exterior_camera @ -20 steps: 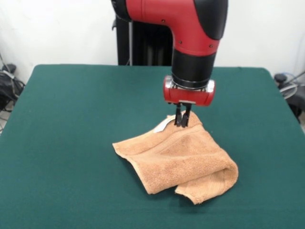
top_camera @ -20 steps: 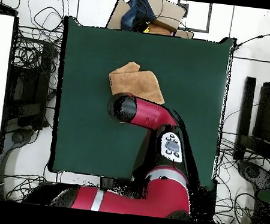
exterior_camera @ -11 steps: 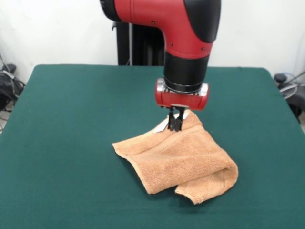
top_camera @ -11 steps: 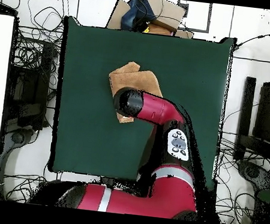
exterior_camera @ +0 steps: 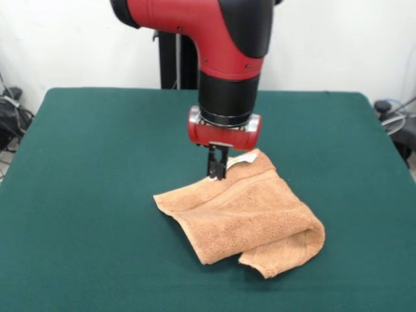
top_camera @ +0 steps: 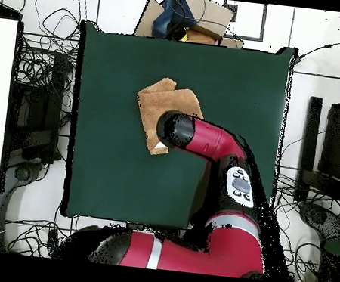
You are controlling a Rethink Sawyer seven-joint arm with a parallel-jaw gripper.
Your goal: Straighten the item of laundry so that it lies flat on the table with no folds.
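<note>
One fold is doubling the towel [exterior_camera: 250,218]; gripper [exterior_camera: 217,170], fingers pressed together, is hovering at its far edge. Grabbing both layers risks dragging it folded.

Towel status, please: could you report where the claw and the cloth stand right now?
Claw low at towel's far edge, beside the white tag; fingers look nearly closed, grip unclear. Towel folded over, not flat. Nothing else on the table.
</note>
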